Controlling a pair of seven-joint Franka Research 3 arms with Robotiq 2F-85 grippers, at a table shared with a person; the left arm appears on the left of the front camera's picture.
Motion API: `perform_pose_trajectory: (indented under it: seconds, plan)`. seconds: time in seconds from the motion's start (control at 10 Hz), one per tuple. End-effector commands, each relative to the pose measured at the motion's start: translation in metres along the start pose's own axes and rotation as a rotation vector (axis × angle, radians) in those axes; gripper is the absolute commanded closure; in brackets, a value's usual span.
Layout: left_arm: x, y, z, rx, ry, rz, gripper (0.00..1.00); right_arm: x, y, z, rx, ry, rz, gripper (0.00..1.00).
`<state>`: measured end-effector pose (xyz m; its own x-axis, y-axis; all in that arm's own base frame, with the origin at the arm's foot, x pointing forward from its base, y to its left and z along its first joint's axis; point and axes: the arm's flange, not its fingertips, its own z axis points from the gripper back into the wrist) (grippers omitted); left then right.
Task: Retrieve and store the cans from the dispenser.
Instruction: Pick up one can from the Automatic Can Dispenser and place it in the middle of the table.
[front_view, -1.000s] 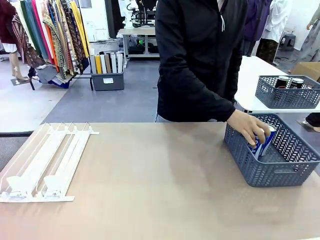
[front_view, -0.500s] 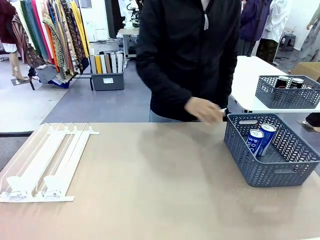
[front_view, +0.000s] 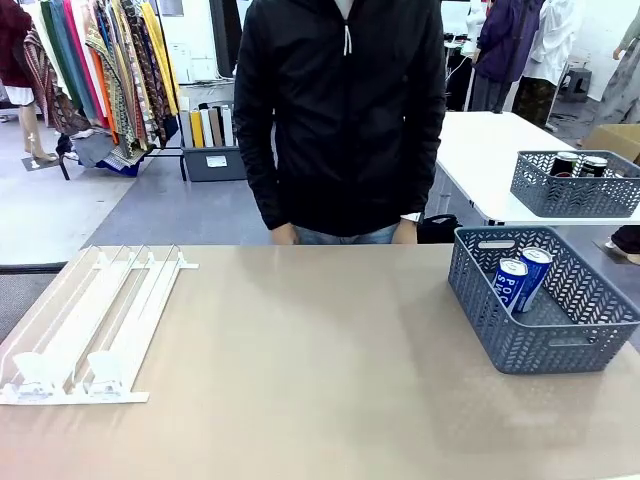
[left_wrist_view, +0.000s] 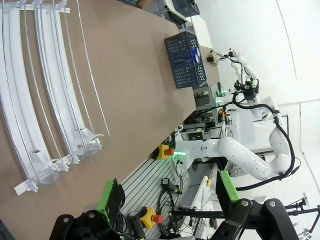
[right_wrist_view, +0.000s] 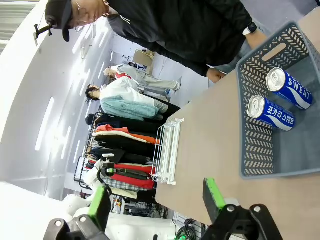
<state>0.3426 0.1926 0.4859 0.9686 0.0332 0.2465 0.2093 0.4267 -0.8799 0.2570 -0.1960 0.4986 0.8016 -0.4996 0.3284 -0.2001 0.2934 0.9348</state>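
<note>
slim cans (front_view: 522, 279) in lattice basket (front_view: 560, 345)

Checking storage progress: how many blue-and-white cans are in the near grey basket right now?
2. Both blue-and-white cans lean side by side inside the grey basket at the table's right end: left can, right can. None in the dispenser.

Two blue-and-white cans (front_view: 520, 280) with silver tops and white lettering sit in a grey lattice basket (front_view: 545, 345) on a tan table (front_view: 320, 370). White dispenser (front_view: 90, 325) with clear end stops; person's jacket (front_view: 345, 110) is black. Green pads on black left gripper (left_wrist_view: 167, 195) and right gripper (right_wrist_view: 155, 200).
</note>
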Motion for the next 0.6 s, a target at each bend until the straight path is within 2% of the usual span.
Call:
perform_pose_trajectory:
  seconds: [0.0,0.5]
  plan:
    - [-0.0011,-0.0021,0.0009,-0.006,0.005,0.004,0.0,0.0026,0.0012,-0.003,0.032,-0.018,0.026,0.0]
    - [-0.0011,-0.0021,0.0009,-0.006,0.005,0.004,0.0,0.0026,0.0012,-0.003,0.032,-0.018,0.026,0.0]
